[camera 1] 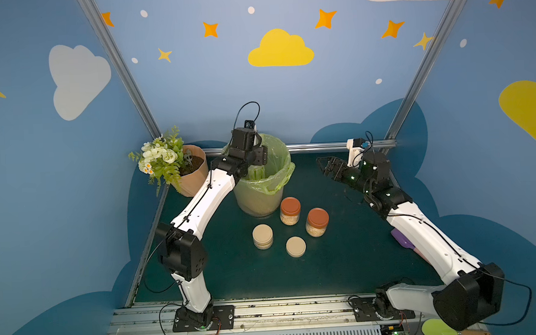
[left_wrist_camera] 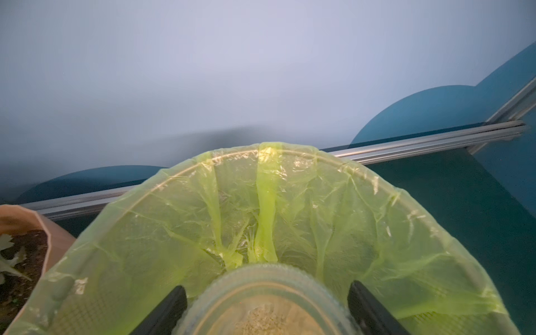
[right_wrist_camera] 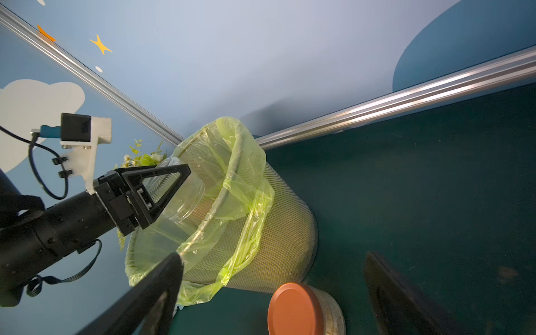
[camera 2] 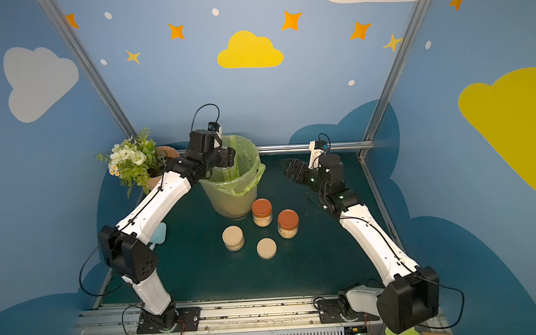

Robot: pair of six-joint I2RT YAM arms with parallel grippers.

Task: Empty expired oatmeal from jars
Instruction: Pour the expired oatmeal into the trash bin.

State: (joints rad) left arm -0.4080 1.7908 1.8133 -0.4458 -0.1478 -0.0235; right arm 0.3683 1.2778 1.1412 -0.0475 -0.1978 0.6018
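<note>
My left gripper point(left_wrist_camera: 266, 287) is shut on an open clear glass jar point(left_wrist_camera: 266, 278), held tilted over the mouth of the bin point(camera 1: 261, 193) lined with a green bag. Pale oatmeal point(left_wrist_camera: 261, 319) shows inside the jar point(right_wrist_camera: 185, 197). In front of the bin stand two orange-lidded jars point(camera 1: 290, 211) point(camera 1: 317, 222) and a beige-lidded jar point(camera 1: 262, 236), all with oatmeal. A loose beige lid point(camera 1: 295, 246) lies flat beside them. My right gripper point(camera 1: 323, 165) hangs open to the right of the bin, empty.
A flower pot point(camera 1: 191, 175) with white flowers and dark soil stands left of the bin, close to my left arm. A purple tool point(camera 1: 401, 240) lies under my right arm and a light blue one point(camera 2: 158, 235) under my left. Metal rails edge the table.
</note>
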